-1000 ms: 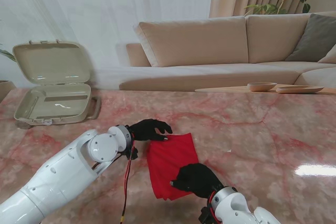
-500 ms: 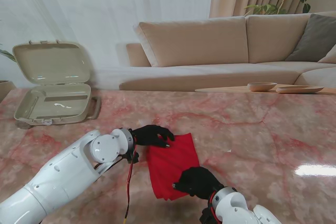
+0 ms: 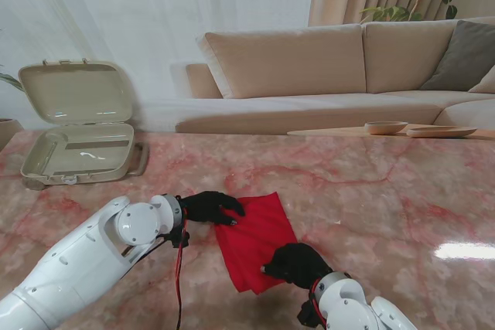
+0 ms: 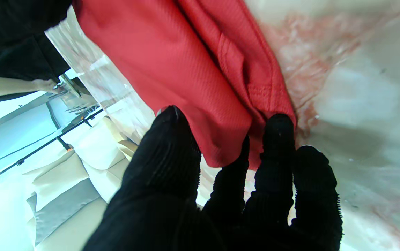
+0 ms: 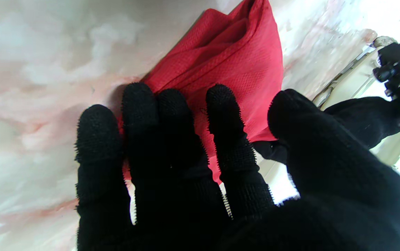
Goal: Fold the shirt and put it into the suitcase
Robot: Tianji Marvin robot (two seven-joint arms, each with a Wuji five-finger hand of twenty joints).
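You have the red shirt [image 3: 257, 236] folded into a compact, roughly square bundle, lying flat on the pink marble table [image 3: 387, 191], turned a little askew. In the wrist views its mesh-weave layers stack at the corners. Your beige suitcase [image 3: 81, 148] sits well apart from the shirt, farther from me and to the left, lid upright, tray open.

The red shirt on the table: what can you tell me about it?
The red shirt is a fine mesh-like knit with stitched hems, folded into a compact, slightly skewed rectangle of several layers. It lies flat on the pink marble table, well apart from the open suitcase. The left robot hand rests on its far left corner; the right robot hand presses on its near edge.
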